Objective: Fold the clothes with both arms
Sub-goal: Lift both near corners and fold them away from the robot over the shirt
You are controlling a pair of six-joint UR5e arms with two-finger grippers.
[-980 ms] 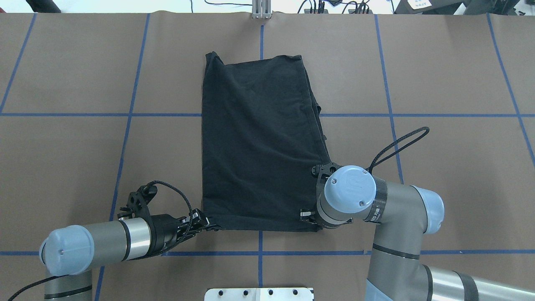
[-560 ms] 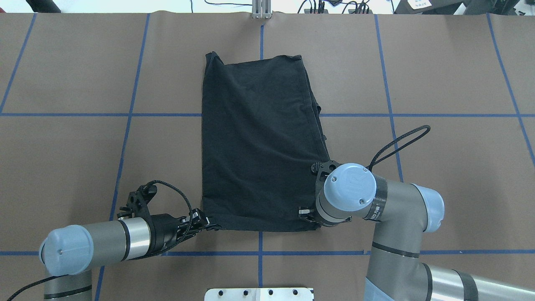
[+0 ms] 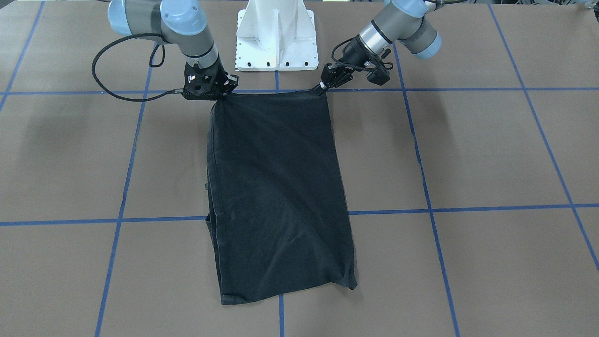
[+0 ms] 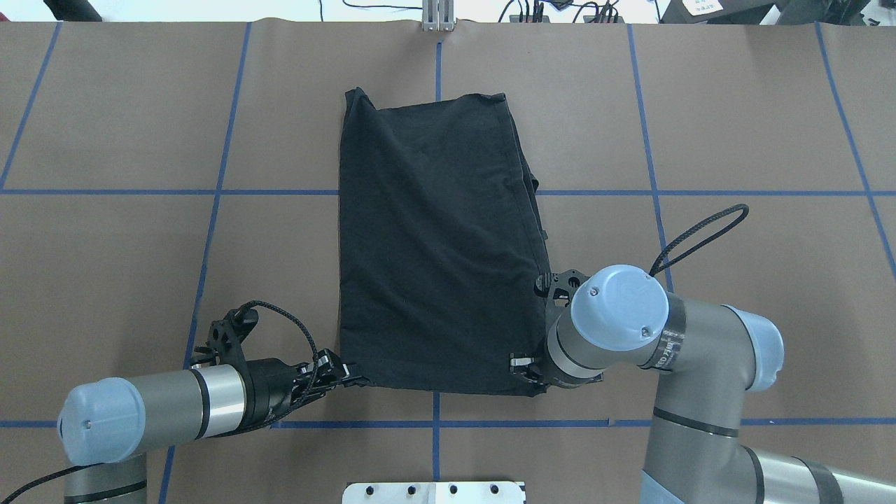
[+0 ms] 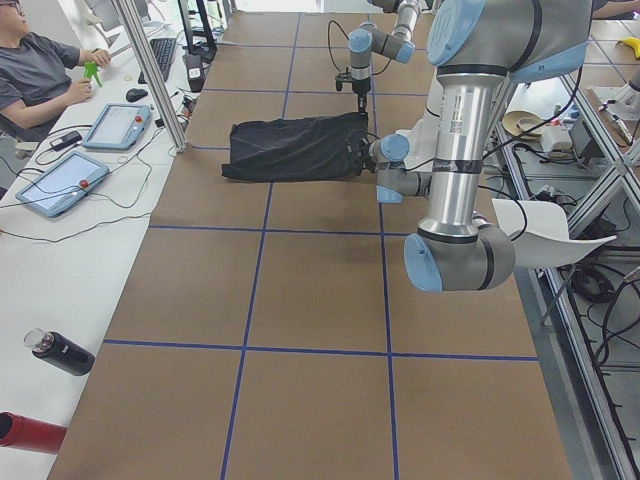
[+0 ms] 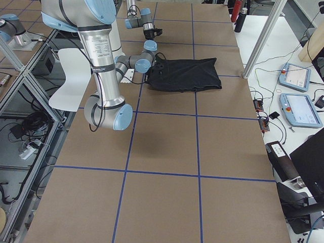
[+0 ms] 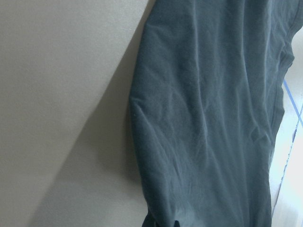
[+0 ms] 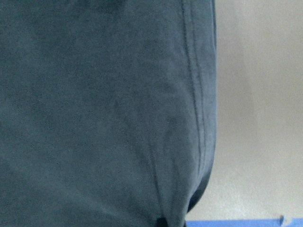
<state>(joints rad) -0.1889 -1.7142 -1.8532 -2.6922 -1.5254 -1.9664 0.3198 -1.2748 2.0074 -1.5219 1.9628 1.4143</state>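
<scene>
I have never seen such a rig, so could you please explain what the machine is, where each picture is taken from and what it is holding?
This is a robot with two jointed metal arms, the left arm and the right arm, on a white base at a brown table marked with blue tape. One picture looks down from behind the robot, one faces it from across the table, two look along the table from its ends, and two come from cameras on the wrists, showing the dark cloth close up. A black T-shirt, folded to a narrow rectangle, lies on the table with its edge nearest the robot lifted. Each arm ends in a two-finger gripper: the left gripper and the right gripper each pinch one corner of the T-shirt's edge nearest the robot.
</scene>
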